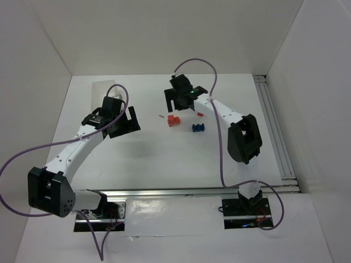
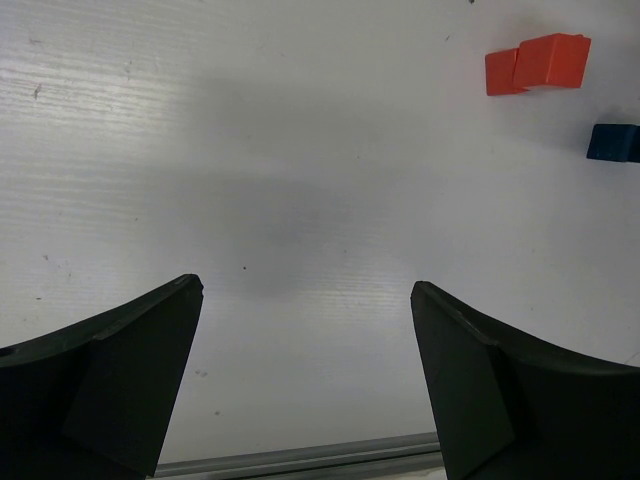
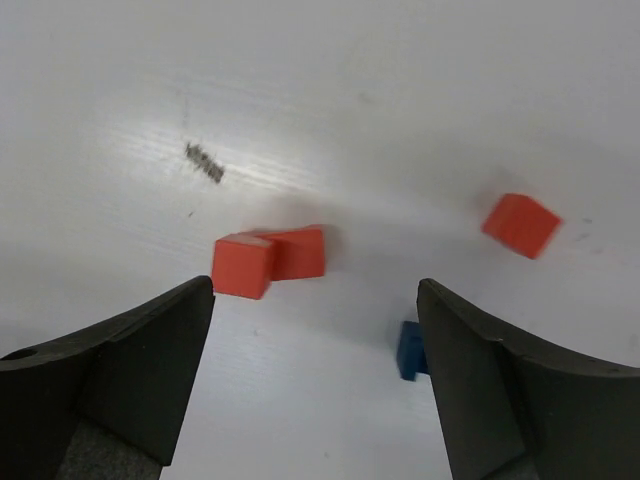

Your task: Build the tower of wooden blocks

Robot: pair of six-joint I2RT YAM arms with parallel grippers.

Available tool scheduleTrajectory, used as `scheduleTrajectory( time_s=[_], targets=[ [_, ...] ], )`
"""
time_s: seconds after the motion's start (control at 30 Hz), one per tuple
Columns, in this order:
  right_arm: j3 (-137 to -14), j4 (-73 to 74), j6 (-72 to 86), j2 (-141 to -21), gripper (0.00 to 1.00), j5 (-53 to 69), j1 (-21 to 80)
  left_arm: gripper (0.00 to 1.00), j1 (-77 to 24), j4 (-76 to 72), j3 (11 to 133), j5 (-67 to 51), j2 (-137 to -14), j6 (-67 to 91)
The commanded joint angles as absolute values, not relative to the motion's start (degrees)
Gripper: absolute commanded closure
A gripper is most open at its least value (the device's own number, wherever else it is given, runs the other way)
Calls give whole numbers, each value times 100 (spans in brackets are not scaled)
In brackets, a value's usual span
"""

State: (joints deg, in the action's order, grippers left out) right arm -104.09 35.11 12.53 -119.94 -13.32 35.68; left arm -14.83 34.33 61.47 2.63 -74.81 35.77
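Note:
Two red-orange blocks (image 1: 174,120) lie touching on the white table; they also show in the right wrist view (image 3: 270,260) and the left wrist view (image 2: 537,63). A third small red-orange block (image 1: 200,114) lies apart to the right (image 3: 520,224). The notched blue block (image 1: 198,127) lies in front of them; it shows in the left wrist view (image 2: 612,142) and half hidden behind a finger in the right wrist view (image 3: 407,350). My right gripper (image 1: 181,105) (image 3: 315,290) hovers open and empty just behind the blocks. My left gripper (image 1: 128,124) (image 2: 305,290) is open and empty, well left of them.
A small grey speck (image 3: 203,161) lies left of the red pair. An aluminium rail (image 1: 192,192) runs along the near table edge and another rail (image 1: 277,131) along the right side. White walls enclose the table. A pale patch (image 1: 104,87) sits at the back left.

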Motion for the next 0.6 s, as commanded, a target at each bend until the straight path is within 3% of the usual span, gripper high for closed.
scheduleTrajectory(
  time_s=[0.0,0.1,0.23,0.57],
  targets=[
    [-9900,3095,1800,-10822,11,-1626,2877,1,-1503,3349,6073,290,-7409,3480],
    [-9282,2655,2135,-10591,13,-1626,2339,1,-1503,3349,6073,290,-7409,3480],
    [-9369,2847,2443,-11091,17,-1564,1882,1,-1503,3349,6073,290,-7409,3480],
    [-9431,2558,2496,-11856,13,-598,1608,1,-1503,3349,6073,290,-7515,3480]
  ],
)
